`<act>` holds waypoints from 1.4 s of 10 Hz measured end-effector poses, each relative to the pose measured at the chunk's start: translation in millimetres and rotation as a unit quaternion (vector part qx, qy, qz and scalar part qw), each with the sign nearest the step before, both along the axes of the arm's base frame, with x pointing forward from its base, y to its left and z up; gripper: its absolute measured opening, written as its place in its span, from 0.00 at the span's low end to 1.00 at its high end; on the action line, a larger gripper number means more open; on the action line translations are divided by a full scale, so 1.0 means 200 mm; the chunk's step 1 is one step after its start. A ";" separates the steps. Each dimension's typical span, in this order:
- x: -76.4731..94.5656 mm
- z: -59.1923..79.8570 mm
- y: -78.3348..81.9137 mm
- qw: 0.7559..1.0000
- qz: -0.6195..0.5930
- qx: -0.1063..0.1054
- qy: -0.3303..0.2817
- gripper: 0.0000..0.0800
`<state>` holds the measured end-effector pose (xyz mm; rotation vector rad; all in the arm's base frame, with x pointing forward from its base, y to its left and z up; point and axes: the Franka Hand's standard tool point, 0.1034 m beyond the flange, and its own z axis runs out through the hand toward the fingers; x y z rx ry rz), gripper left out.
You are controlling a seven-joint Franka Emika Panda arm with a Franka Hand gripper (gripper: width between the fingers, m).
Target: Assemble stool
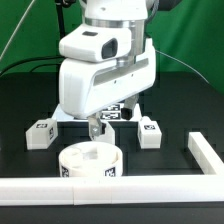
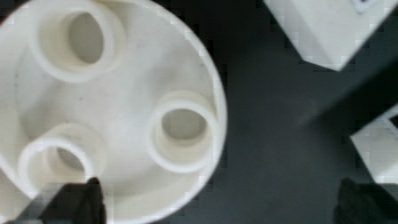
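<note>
Over the round seat disc (image 2: 107, 100) the gripper (image 2: 219, 204) hangs wide open, holding nothing, with leg blocks (image 1: 40, 133) lying apart from the disc.

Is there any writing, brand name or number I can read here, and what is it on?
None: no words, brands or numbers can be read anywhere.
Only black-and-white square tags, patterns not writing, on the round white plastic seat disc and the small white rectangular leg blocks.
</note>
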<state>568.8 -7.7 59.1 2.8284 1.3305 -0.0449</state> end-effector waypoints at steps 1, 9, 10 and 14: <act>0.00 0.00 0.00 1.000 0.000 0.000 0.001 0.81; 0.00 -0.14 -0.02 1.000 -0.011 -0.001 0.009 0.81; 0.00 -0.16 -0.01 1.000 -0.011 0.000 0.009 0.81; -0.01 -0.21 -0.02 1.000 -0.009 0.001 0.009 0.78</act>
